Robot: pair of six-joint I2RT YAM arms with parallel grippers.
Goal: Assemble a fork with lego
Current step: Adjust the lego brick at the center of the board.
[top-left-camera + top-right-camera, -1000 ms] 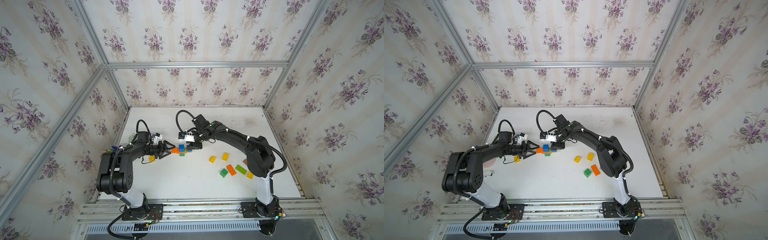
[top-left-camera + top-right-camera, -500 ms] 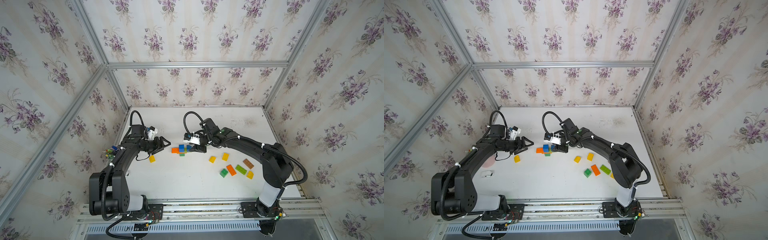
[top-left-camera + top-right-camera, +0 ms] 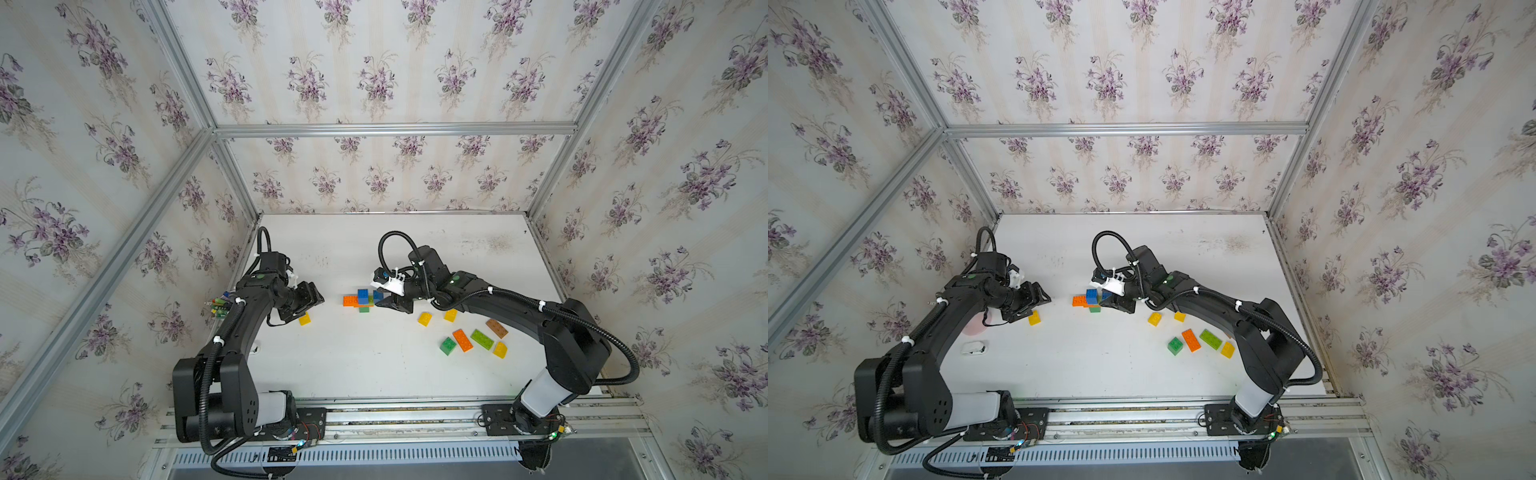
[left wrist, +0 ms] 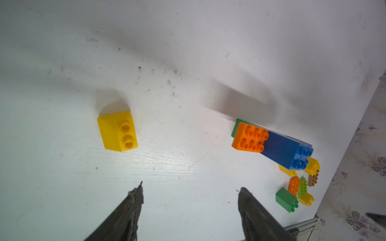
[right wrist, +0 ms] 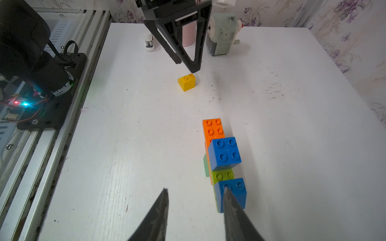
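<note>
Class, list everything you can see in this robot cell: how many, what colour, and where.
joined bricks: one cluster; orange, blue, lime, green; mid-table
lone brick: one; yellow; near the left gripper
loose bricks: seven; three yellow, one each orange, lime, dark green, brown; beside the right arm
marker pens: a bundle, count unclear; mixed colours; table's left edge
pencil sharpener: one; pale grey-green; behind the left gripper
pink object: one; pink; beside the sharpener
small bottle: one; white; beside the pink object
table: one; white
left gripper: one; black; jaws open, empty
right gripper: one; black; jaws apart, empty, at the cluster's blue end
</note>
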